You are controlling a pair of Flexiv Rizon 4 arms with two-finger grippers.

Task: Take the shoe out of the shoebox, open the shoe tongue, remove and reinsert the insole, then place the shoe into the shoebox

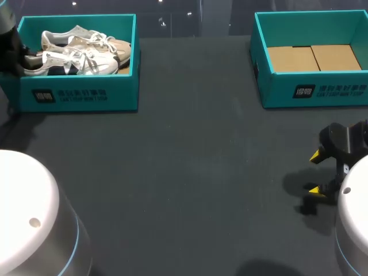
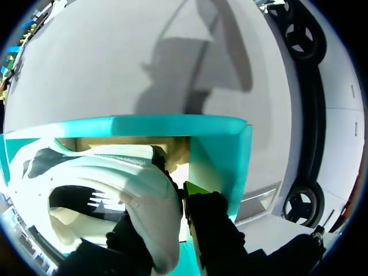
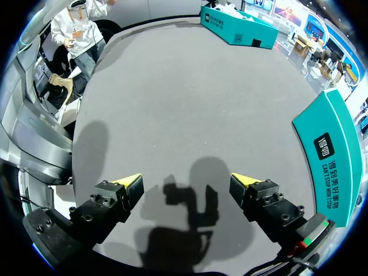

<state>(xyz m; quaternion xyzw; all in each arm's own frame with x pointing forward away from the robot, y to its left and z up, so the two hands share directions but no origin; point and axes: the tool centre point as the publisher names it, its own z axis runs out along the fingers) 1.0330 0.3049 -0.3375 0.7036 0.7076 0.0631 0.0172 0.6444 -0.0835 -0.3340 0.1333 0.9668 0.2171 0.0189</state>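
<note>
Two white shoes lie in the teal shoebox (image 1: 80,95) at the table's far left. The nearer white shoe (image 1: 72,62) has its heel toward my left arm (image 1: 10,54), which reaches into the box from the left edge. In the left wrist view my left gripper (image 2: 172,207) is shut on this shoe's heel (image 2: 144,190): one yellow-tipped finger (image 2: 194,192) stands between the heel and the box wall (image 2: 215,152), the other is inside the shoe. My right gripper (image 1: 317,172) hangs open over bare table at the right, nothing between its fingertips (image 3: 129,183).
A second teal box (image 1: 313,86) with a cardboard floor stands at the far right, just beyond my right gripper; its side (image 3: 333,155) shows beside that gripper. The dark table (image 1: 195,172) lies between the two boxes.
</note>
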